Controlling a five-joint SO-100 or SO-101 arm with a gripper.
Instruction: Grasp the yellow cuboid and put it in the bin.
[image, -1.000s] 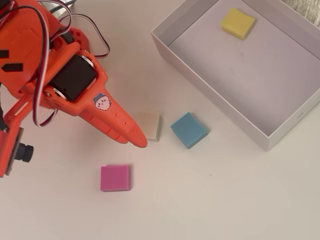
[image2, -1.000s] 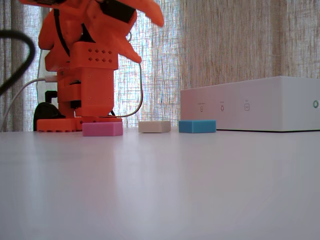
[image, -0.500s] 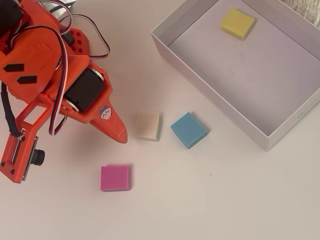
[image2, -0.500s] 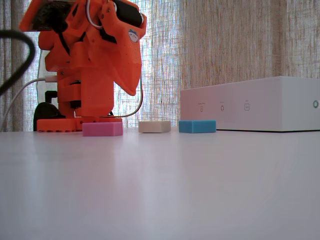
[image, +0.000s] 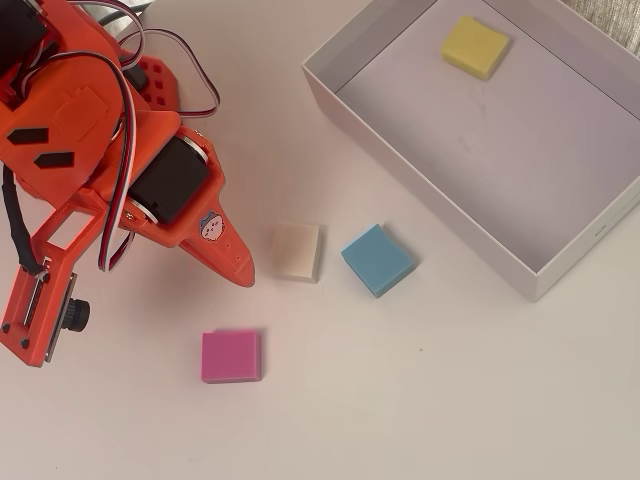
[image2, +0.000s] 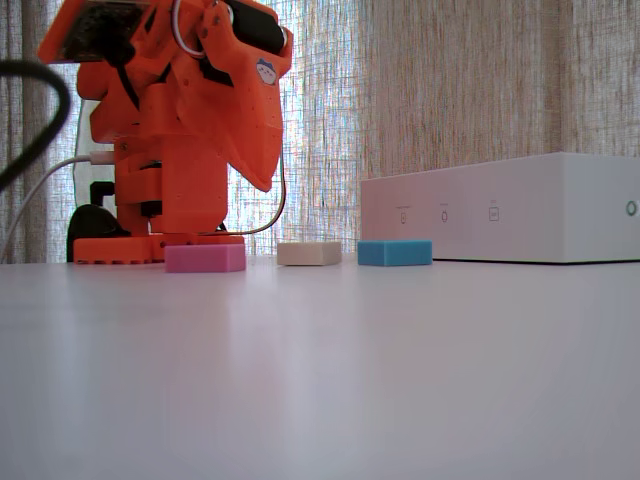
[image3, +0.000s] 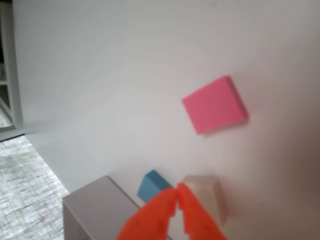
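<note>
The yellow cuboid (image: 475, 46) lies flat on the pale lilac floor of the bin (image: 430, 200), in the far corner of the box as the overhead view shows it, close to but seemingly not touching the back wall. In the fixed view the bin (image2: 520, 210) shows only its white side wall, and the cuboid inside is hidden.

The orange arm (image: 100, 170) stands well apart from the bin, on the left of the overhead view. Its gripper (image: 240, 272) hangs above the table with nothing between its fingers; in the wrist view the two orange tips (image3: 176, 196) meet at a point, pressed together and empty. In the fixed view the gripper (image2: 262, 180) points downward, clear of the tabletop.

Three other blocks sit on the white table (image: 400, 400) between the arm and the bin. The blue block (image: 377, 260) is nearest the bin, just off its front wall. The cream block (image: 298, 251) lies just beside the blue one, on the side away from the bin. The pink block (image: 231, 356) is farthest from the bin; its upper edge looks slightly blurred in the overhead view, so its exact outline is hard to judge.
</note>
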